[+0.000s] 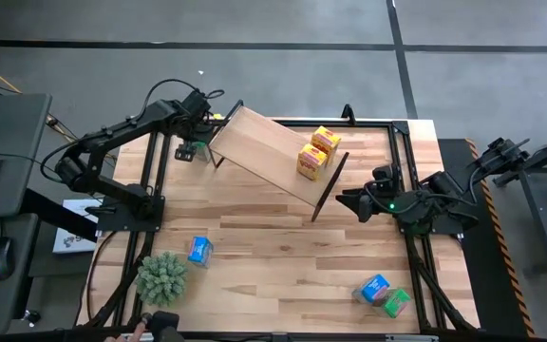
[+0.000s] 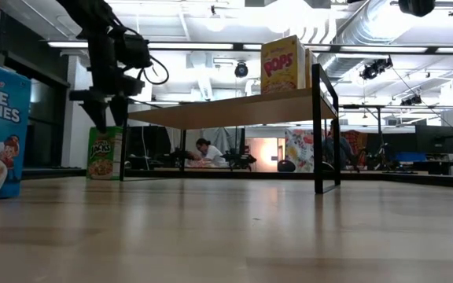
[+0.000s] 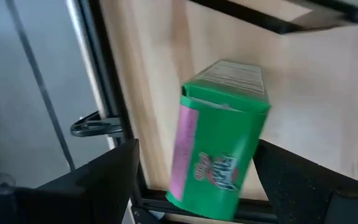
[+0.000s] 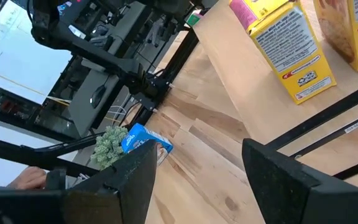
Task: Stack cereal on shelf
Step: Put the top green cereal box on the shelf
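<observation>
The shelf (image 1: 266, 154) stands slantwise on the table's far half on its black frame ends (image 2: 318, 134). Two yellow cereal boxes (image 1: 326, 141) (image 1: 311, 162) stand upright on its plank near the right end. A green cereal box (image 3: 219, 162) stands upright on the table by the shelf's left end. My left gripper (image 2: 107, 118) hovers open just above it, fingers (image 3: 107, 180) (image 3: 303, 186) on either side without touching. My right gripper (image 1: 354, 202) waits open off the shelf's right end.
A blue box (image 1: 198, 250) and a fuzzy green plant ball (image 1: 162, 276) lie near the table's near-left corner. A blue box (image 1: 375, 288) and a green box (image 1: 397, 302) sit near-right. A black frame rail (image 3: 98, 93) runs beside the green box. People sit in the room behind.
</observation>
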